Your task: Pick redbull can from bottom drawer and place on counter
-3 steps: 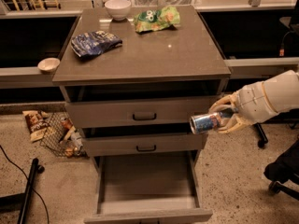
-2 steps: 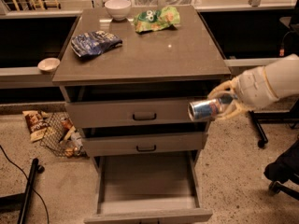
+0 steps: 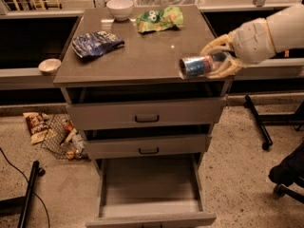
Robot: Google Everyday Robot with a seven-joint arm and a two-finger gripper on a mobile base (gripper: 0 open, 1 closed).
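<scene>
My gripper (image 3: pixel 216 58) comes in from the right on a white arm and is shut on the redbull can (image 3: pixel 195 66). The can lies on its side in the fingers, silver end toward the left, over the counter's front right edge. The counter (image 3: pixel 142 56) is a grey-brown slab atop the drawer unit. The bottom drawer (image 3: pixel 149 184) is pulled out and its grey floor shows nothing inside.
On the counter lie a dark blue snack bag (image 3: pixel 96 42), a green snack bag (image 3: pixel 159 19) and a white bowl (image 3: pixel 119 8). A small bowl (image 3: pixel 49 65) sits on the left ledge. Two upper drawers are shut. A wire basket (image 3: pixel 61 137) and chair bases stand on the floor.
The gripper has lifted the can from beside the upper drawer front up to counter height, still holding it on its side.
</scene>
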